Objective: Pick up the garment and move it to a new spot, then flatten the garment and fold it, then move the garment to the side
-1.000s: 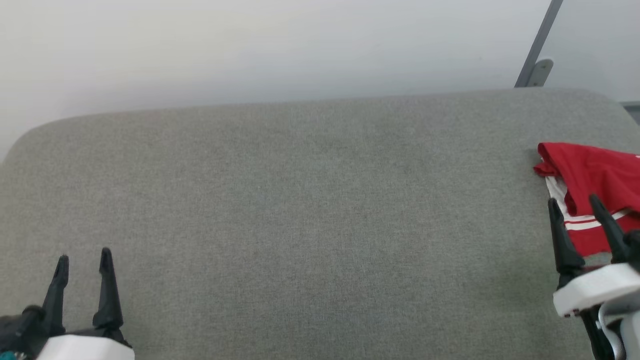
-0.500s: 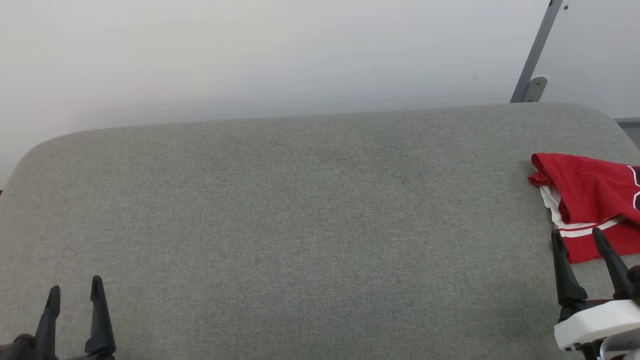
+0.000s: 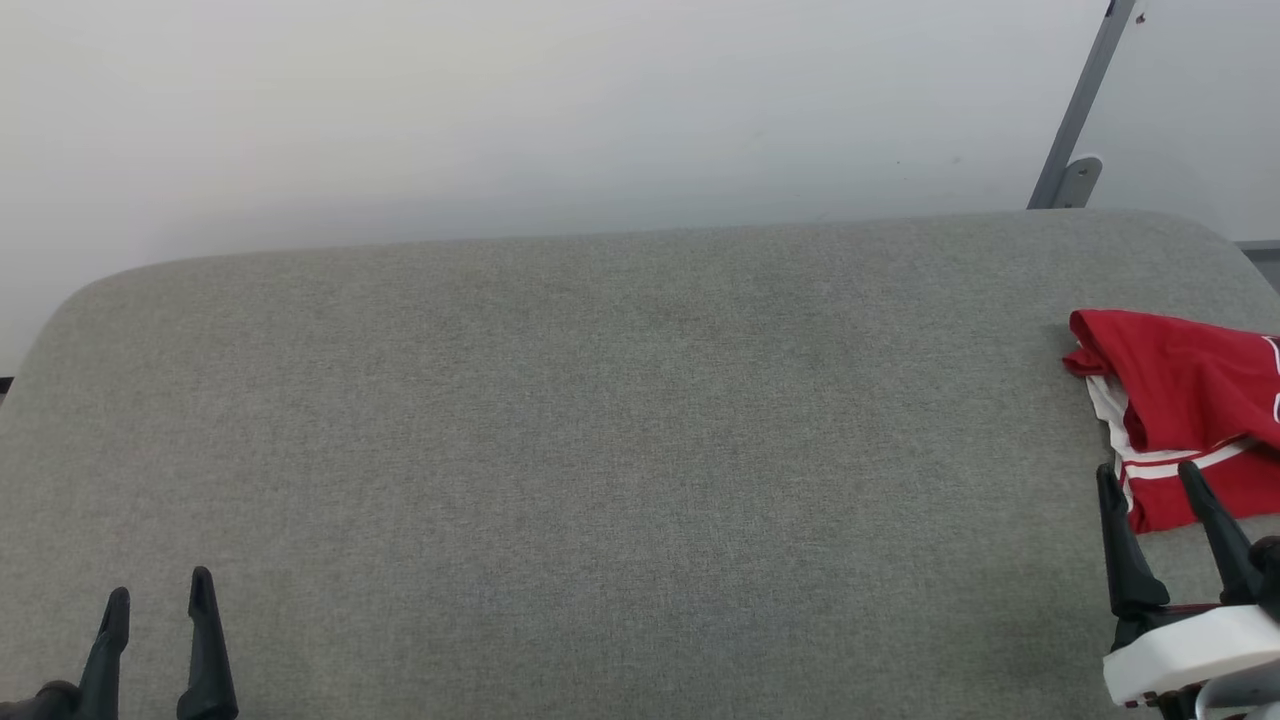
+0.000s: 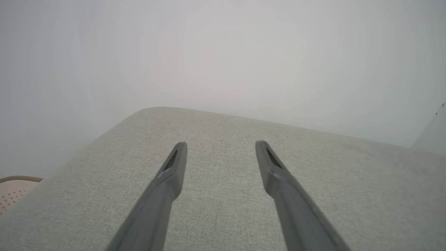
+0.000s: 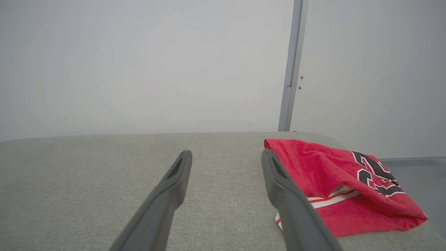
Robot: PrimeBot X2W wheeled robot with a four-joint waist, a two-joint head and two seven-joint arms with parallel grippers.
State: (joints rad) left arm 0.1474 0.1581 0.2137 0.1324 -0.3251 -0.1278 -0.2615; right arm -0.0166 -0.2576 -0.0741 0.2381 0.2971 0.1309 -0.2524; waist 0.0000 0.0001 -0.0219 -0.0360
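Note:
The garment point(image 3: 1190, 400), a red jersey with white red-striped trim, lies folded at the right end of the grey surface; its black white-outlined print point(image 5: 374, 172) faces up in the right wrist view. My right gripper point(image 3: 1150, 480) stands open just in front of the garment's near edge, holding nothing. In the right wrist view the garment point(image 5: 324, 170) lies right of the right gripper point(image 5: 226, 155), beside one finger. My left gripper point(image 3: 160, 600) is open and empty at the lower left, far from the garment, and in the left wrist view the left gripper point(image 4: 219, 144) points over bare fabric.
The grey upholstered surface point(image 3: 600, 430) has rounded far corners and a pale wall behind it. A grey metal post point(image 3: 1085, 100) rises at the far right. A beige perforated basket rim point(image 4: 15, 186) shows beyond the surface's left end in the left wrist view.
The head camera has tilted, so the whole picture sits lower. Both grippers have drawn back toward the near edge, the right one still clear of the garment; the garment lies still.

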